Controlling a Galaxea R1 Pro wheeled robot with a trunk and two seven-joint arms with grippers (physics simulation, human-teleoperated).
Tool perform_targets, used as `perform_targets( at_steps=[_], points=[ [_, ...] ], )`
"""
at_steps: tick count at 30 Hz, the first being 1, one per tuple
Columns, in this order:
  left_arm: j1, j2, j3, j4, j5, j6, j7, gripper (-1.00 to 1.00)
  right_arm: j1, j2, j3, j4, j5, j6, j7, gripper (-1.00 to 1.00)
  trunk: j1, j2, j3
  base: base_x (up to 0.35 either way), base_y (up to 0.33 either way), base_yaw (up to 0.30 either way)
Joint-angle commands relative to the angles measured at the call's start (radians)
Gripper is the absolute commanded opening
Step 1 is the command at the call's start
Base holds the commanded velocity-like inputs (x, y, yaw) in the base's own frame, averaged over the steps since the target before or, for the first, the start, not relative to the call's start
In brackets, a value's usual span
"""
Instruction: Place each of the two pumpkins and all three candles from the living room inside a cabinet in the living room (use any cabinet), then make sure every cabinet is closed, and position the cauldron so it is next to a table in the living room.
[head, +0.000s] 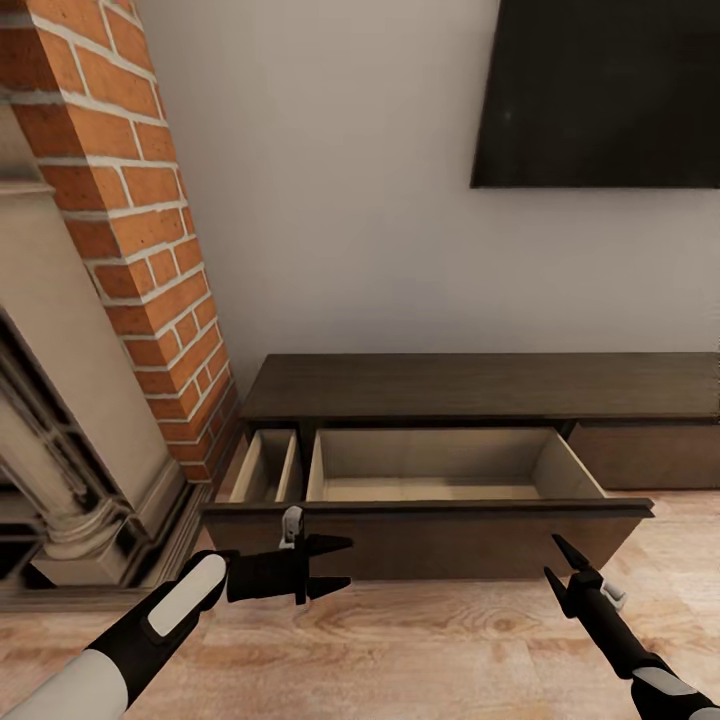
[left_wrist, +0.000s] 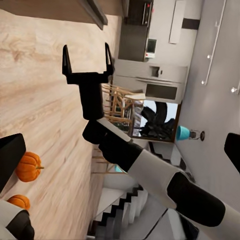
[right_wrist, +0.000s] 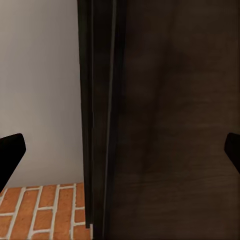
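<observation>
Cabinet (head: 450, 390) sits w/ its left drawer (head: 440, 480) pulled out, pale inside bare. Left gripper (head: 330, 567) hangs at 7 o'clock just in front of the drawer front, fingers spread, holding nothing; right gripper (head: 565, 565) at 5 o'clock, fingers also apart. Two pumpkins (left_wrist: 28, 166) lie on the wood floor (left_wrist: 45, 90) in left wrist view.

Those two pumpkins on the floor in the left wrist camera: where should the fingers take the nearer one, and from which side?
Grip the pumpkin across its ribbed round body, fingers either side at the widest part, coming from the stem side. The short stem sticks up away from the wood floor, so it looks upright. The second pumpkin sits close beside it. The left gripper looks open.
</observation>
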Motion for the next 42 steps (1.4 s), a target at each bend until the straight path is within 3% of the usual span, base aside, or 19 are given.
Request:
perform_targets(
  at_steps=[1, 4, 10, 16, 20, 29, 35, 42],
  points=[
    [-0.001, 0.001, -0.003, 0.001, -0.001, 0.001, -0.006, 1.00, 0.000, 0.000, 0.007, 0.000, -0.011, 0.010, -0.003, 1.00, -0.001, 0.000, 0.003, -0.007, 0.000, 0.000],
    [-0.001, -0.002, -0.004, 0.001, -0.001, 0.001, -0.006, 1.00, 0.002, -0.001, 0.007, 0.000, -0.013, 0.013, -0.011, 1.00, -0.002, 0.001, 0.015, -0.041, 0.000, 0.000],
    [-0.001, 0.000, -0.005, 0.001, -0.002, 0.001, -0.006, 1.00, 0.073, -0.001, 0.005, 0.012, -0.011, 0.055, -0.005, 1.00, -0.005, 0.002, 0.038, -0.131, 0.000, 0.000],
    [-0.001, 0.002, -0.005, 0.001, -0.002, 0.001, -0.006, 1.00, 0.085, -0.001, 0.007, 0.056, -0.008, 0.065, -0.002, 1.00, -0.007, 0.003, 0.061, -0.008, 0.000, 0.000],
    [-0.001, -0.001, -0.005, 0.001, -0.002, 0.001, -0.005, 1.00, 0.098, -0.001, 0.007, 0.062, 0.040, 0.065, -0.002, 1.00, -0.009, 0.004, 0.077, 0.000, 0.000, 0.000],
    [-0.001, -0.004, -0.005, 0.001, -0.002, 0.001, -0.005, 1.00, 0.102, -0.002, 0.008, 0.088, 0.072, 0.078, -0.012, 1.00, -0.013, 0.006, 0.111, 0.000, 0.000, 0.000],
    [-0.001, -0.005, -0.005, 0.000, -0.002, 0.001, -0.005, 1.00, 0.117, -0.001, 0.008, 0.091, 0.170, 0.067, -0.010, 1.00, -0.016, 0.008, 0.135, 0.000, 0.000, 0.000],
    [-0.001, 0.000, -0.005, -0.001, -0.003, 0.001, -0.005, 1.00, 0.145, -0.001, 0.008, 0.092, 0.183, 0.036, -0.012, 1.00, -0.019, 0.010, 0.162, -0.086, 0.000, 0.000]
  ],
)
